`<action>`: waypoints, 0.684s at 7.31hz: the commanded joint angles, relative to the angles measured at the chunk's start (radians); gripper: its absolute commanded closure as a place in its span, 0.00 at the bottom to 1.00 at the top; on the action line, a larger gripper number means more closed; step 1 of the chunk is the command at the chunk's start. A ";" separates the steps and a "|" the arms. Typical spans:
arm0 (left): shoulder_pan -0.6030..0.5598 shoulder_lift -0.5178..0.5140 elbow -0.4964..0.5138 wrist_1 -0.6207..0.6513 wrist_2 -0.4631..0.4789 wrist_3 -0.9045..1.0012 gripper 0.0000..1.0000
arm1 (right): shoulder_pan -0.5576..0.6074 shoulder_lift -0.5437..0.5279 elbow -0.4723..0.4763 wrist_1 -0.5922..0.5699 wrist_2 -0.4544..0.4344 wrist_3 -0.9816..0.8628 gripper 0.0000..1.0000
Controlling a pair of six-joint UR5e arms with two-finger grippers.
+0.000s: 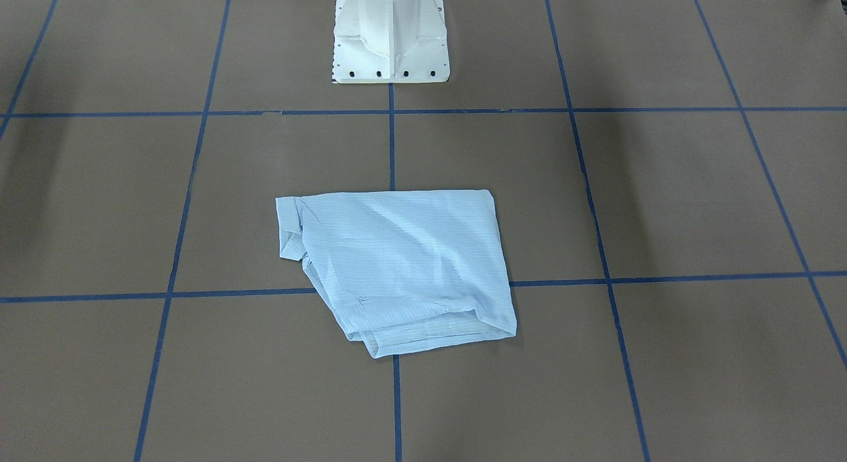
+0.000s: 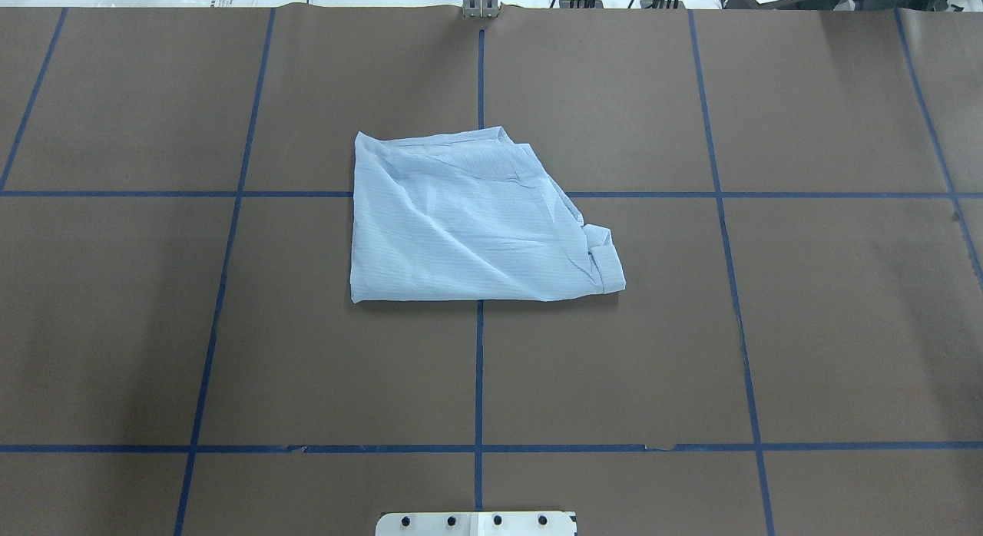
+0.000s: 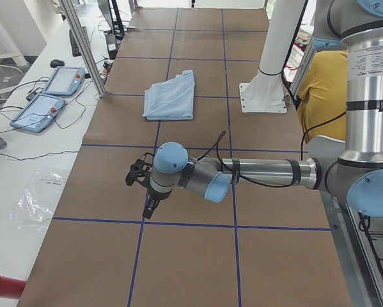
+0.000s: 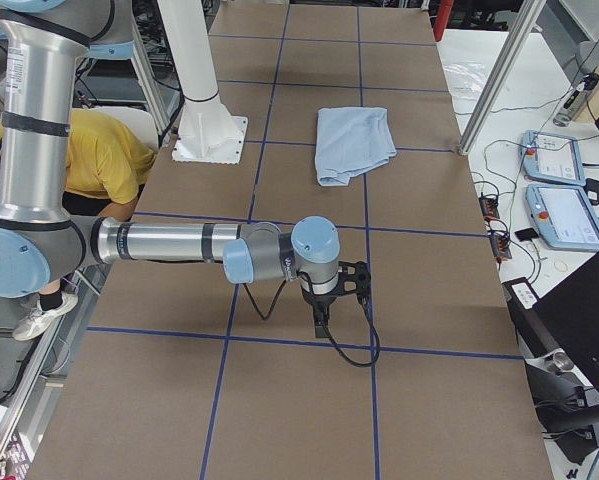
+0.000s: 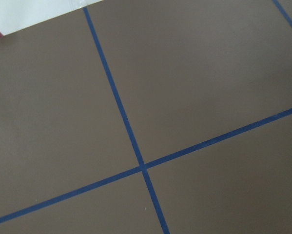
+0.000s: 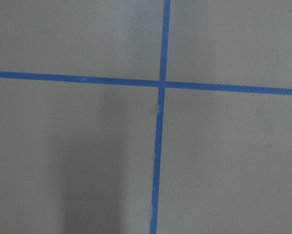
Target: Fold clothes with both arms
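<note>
The light-blue pinstriped shirt (image 1: pixel 403 263) lies folded into a rough rectangle at the table's middle, a cuff sticking out at one corner. It also shows in the overhead view (image 2: pixel 461 229) and both side views (image 3: pixel 171 96) (image 4: pixel 351 142). No gripper touches it. My left gripper (image 3: pixel 143 185) hangs over bare table far from the shirt, toward the table's left end. My right gripper (image 4: pixel 331 300) hangs likewise toward the right end. Both show only in the side views, so I cannot tell whether they are open or shut. Both wrist views show mostly brown table and blue tape.
The white pedestal base (image 1: pixel 390 45) stands behind the shirt. Blue tape lines (image 2: pixel 480 367) grid the brown table. Tablets (image 3: pixel 50 96) and cables lie on a side bench. A person in yellow (image 4: pixel 94 160) sits beside the robot.
</note>
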 commanded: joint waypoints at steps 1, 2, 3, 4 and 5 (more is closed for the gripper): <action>0.001 0.002 0.004 -0.002 0.005 -0.129 0.01 | 0.000 0.017 -0.001 -0.010 -0.002 -0.001 0.00; 0.001 -0.001 -0.001 -0.002 0.063 -0.150 0.01 | -0.002 0.019 -0.004 -0.021 -0.002 0.001 0.00; 0.001 0.005 -0.019 0.001 0.092 -0.147 0.01 | 0.000 0.020 -0.002 -0.041 0.000 -0.001 0.00; 0.007 0.006 -0.036 0.015 0.094 -0.145 0.01 | 0.000 0.020 -0.005 -0.042 0.000 0.001 0.00; 0.017 0.006 -0.047 0.052 0.095 -0.110 0.01 | -0.002 0.020 -0.007 -0.050 0.001 -0.001 0.00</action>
